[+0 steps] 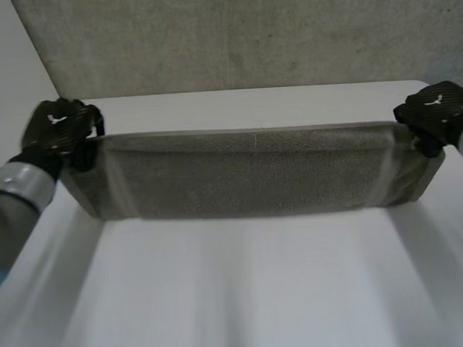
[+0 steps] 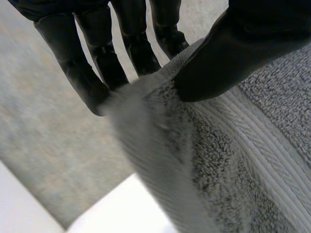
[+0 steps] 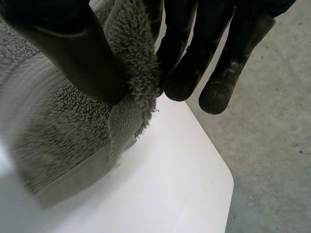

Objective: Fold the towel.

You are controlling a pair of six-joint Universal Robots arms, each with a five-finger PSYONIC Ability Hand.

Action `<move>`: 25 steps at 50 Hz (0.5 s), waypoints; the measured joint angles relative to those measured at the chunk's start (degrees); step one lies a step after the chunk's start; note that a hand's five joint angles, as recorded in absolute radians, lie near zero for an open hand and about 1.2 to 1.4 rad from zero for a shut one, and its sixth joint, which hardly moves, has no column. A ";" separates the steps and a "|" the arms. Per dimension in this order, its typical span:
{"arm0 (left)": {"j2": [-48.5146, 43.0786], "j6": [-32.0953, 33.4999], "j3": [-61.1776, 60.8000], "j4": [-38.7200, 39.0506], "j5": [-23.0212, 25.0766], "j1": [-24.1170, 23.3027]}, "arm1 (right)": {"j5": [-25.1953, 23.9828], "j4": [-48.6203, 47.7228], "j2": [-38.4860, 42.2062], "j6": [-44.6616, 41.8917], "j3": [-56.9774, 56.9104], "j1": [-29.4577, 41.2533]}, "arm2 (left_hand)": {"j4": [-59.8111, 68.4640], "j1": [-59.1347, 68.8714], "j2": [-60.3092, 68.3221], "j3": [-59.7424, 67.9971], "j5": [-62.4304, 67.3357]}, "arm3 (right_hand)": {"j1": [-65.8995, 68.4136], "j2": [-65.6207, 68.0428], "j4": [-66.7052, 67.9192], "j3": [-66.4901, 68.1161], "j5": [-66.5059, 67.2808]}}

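A grey-green towel [image 1: 247, 173] hangs stretched between my two hands above the white table [image 1: 246, 297], its lower edge blurred. My left hand [image 1: 58, 130] holds the towel's upper left corner; in the left wrist view the thumb [image 2: 228, 58] pinches the towel [image 2: 218, 160] against the fingers [image 2: 92, 82]. My right hand [image 1: 438, 114] holds the upper right corner; in the right wrist view its thumb [image 3: 77, 58] presses the towel [image 3: 63, 126] against the fingers [image 3: 189, 73].
A grey floor [image 1: 232, 33] lies beyond the table's far edge. The table's rounded corner [image 3: 226, 182] lies below my right hand, with floor [image 3: 272, 145] beside it.
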 measured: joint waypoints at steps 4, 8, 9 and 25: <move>-11.64 -0.68 10.71 -1.45 -2.27 -2.98 | 3.90 -1.07 9.00 0.04 -7.90 3.02 | 0.00 0.24 0.04 0.01 0.33 | 0.00 0.00 0.00 0.00 0.00; -21.90 0.43 21.29 -4.11 -4.74 -5.28 | 7.90 -1.24 17.50 0.01 -16.19 5.72 | 0.00 0.42 0.19 0.01 0.33 | 0.00 0.00 0.00 0.00 0.00; -23.40 0.68 22.94 -4.62 -5.09 -5.58 | 8.44 -1.23 18.82 0.01 -17.57 6.03 | 0.00 0.47 0.19 0.01 0.33 | 0.00 0.00 0.00 0.00 0.00; -39.21 5.95 43.23 -8.95 -12.27 -10.08 | 15.65 -1.21 37.91 2.15 -40.76 9.51 | -57.63 -51.38 -54.37 -56.81 -54.85 | -53.00 -60.07 -58.98 -59.11 -60.25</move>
